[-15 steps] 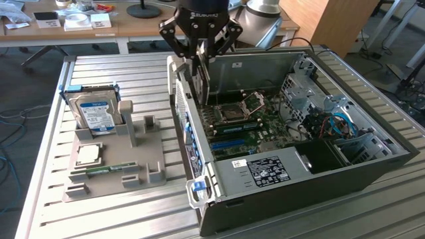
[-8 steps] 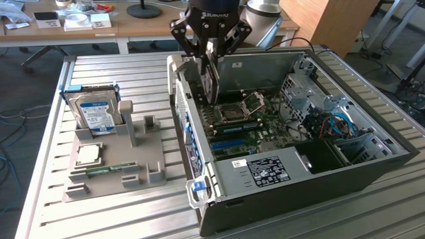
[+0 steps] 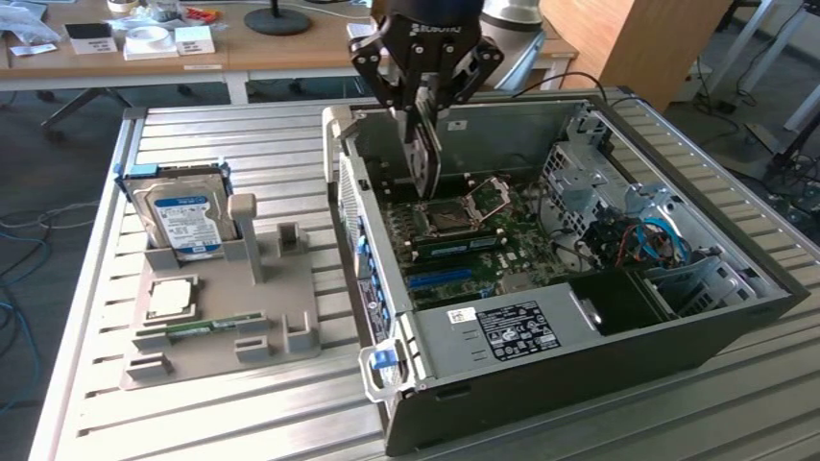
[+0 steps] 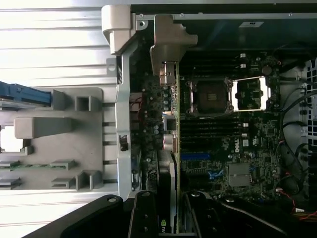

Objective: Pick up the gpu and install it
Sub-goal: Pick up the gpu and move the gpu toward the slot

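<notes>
end effector [image 3: 423, 108] clamped on the gpu [image 3: 424, 158], card held upright over the motherboard [image 3: 506, 240] inside the open computer case [image 3: 666, 317], grey parts tray [image 3: 276, 288] beside it, ribbed metal bench [image 3: 192, 134], cluttered wooden desk [image 3: 256, 53] behind

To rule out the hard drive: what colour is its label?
Blue and white label, best in the exterior view.
</notes>
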You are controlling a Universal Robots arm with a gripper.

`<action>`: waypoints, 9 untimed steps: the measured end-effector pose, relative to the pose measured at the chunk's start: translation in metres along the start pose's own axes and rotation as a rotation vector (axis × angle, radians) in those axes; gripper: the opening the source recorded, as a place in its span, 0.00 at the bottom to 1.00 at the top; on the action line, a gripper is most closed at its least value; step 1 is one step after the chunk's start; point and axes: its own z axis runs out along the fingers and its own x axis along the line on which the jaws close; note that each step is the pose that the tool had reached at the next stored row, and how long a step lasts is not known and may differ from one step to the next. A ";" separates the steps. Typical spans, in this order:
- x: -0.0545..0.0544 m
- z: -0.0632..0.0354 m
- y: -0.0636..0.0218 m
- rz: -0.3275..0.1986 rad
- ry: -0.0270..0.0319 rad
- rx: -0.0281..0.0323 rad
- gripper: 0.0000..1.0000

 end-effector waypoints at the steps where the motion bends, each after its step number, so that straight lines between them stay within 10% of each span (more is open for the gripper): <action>1: -0.002 0.0000 0.0001 0.000 0.0001 -0.0003 0.27; 9: -0.017 0.0004 0.0010 0.000 0.0001 -0.0023 0.27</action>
